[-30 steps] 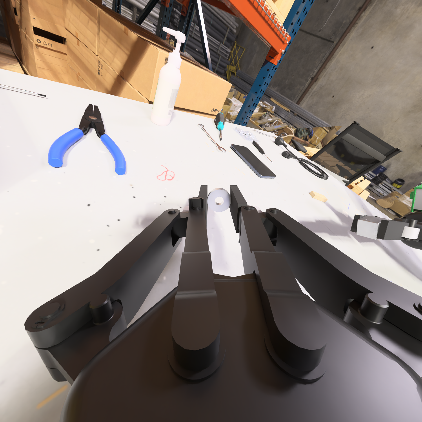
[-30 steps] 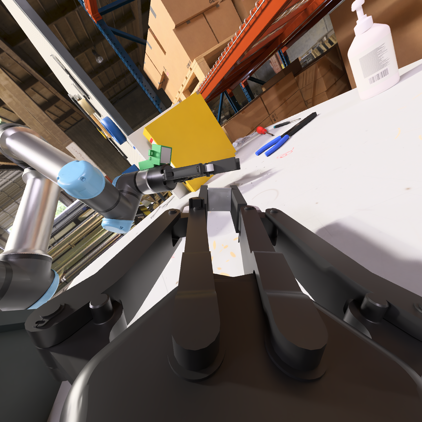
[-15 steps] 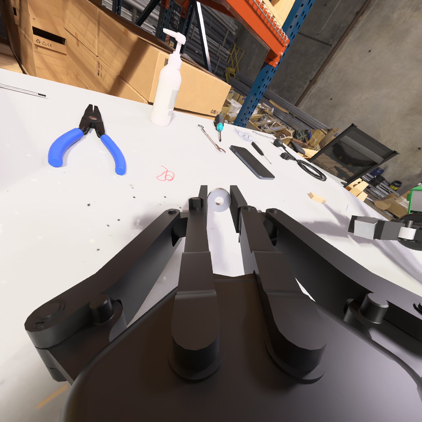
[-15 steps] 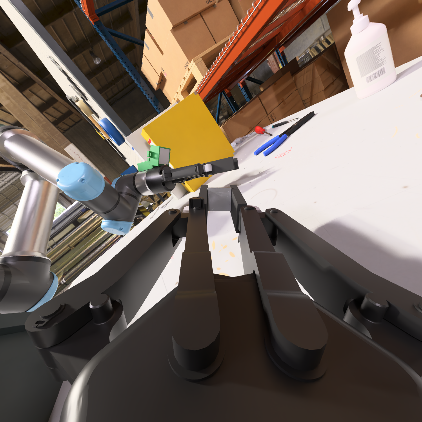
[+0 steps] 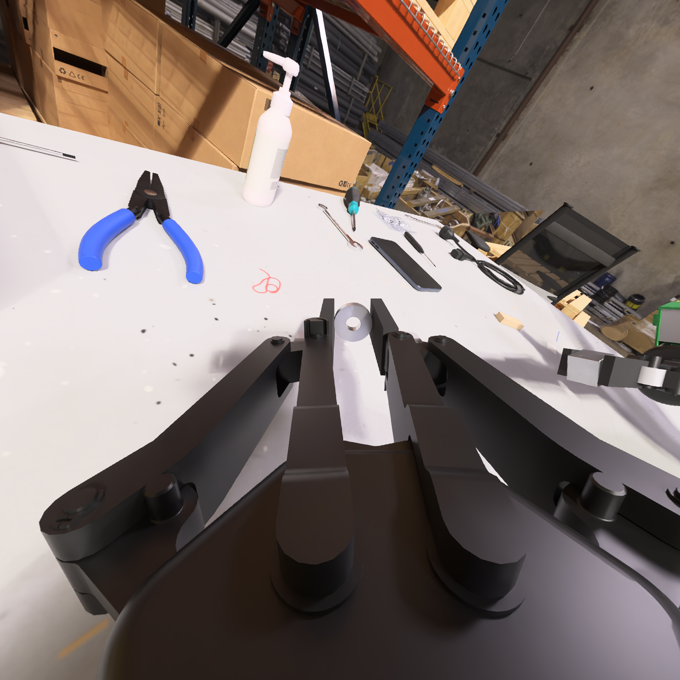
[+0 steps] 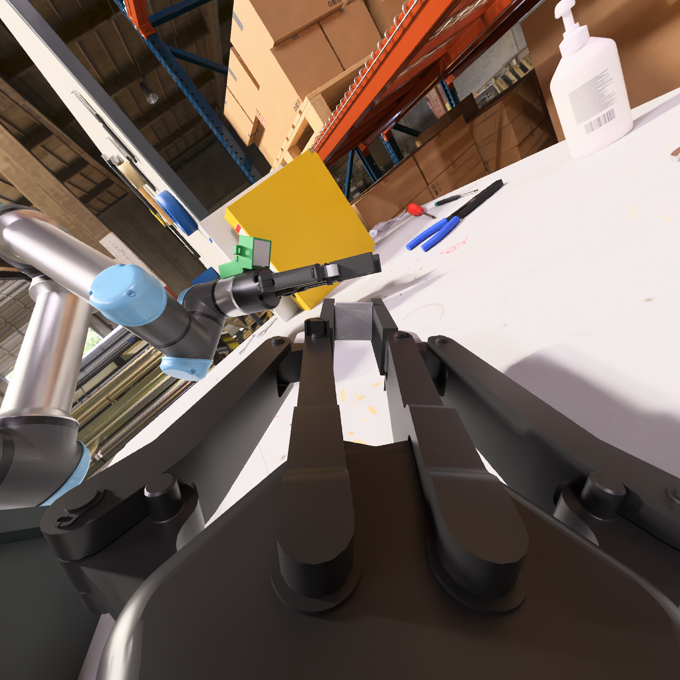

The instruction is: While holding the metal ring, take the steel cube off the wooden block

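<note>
Your left gripper pinches the metal ring between its fingertips, held above the white table. The ring is a flat, pale grey washer shape with a round central hole, its face turned toward the camera. Your right gripper is clamped on the steel cube, a dull grey block with flat, faintly scuffed faces, also lifted clear of the table. The wooden block lies bare on the tabletop, well apart from both grippers: small, pale and wedge-like.

As for markings, you have a white pump bottle with a printed label and barcode on its side, cardboard boxes carrying small printed symbols, and a red scribble drawn on the table near the blue-handled pliers. A dark phone lies beyond the ring.
</note>
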